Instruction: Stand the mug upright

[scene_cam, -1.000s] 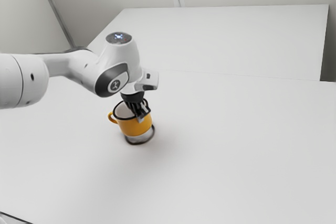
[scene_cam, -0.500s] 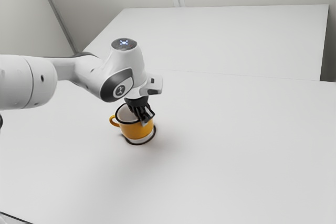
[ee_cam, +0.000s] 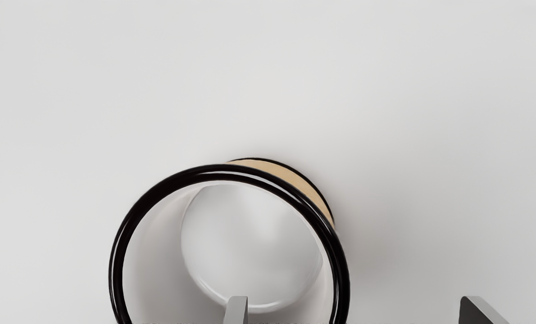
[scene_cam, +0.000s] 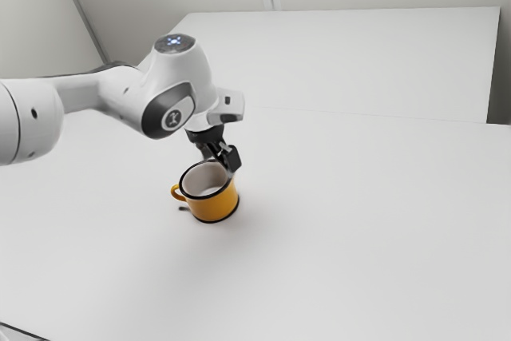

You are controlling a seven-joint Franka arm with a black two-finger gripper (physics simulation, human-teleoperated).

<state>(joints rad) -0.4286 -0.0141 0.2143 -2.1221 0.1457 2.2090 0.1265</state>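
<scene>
In the exterior view my gripper is just above the rim of the yellow mug. The mug stands upright on the table, black rim up, its handle toward the exterior view's left. In the wrist view the gripper is open, its fingers wide apart: one over the mouth of the mug, the other outside the rim. I look down into the mug's pale interior; the handle is hidden in this view.
The white table extends around the mug on all sides. Farther back lies another white surface, with pale walls behind it.
The mug has come down from a raised, slightly tilted pose to stand on the table. My gripper has let go of it and risen a little.
</scene>
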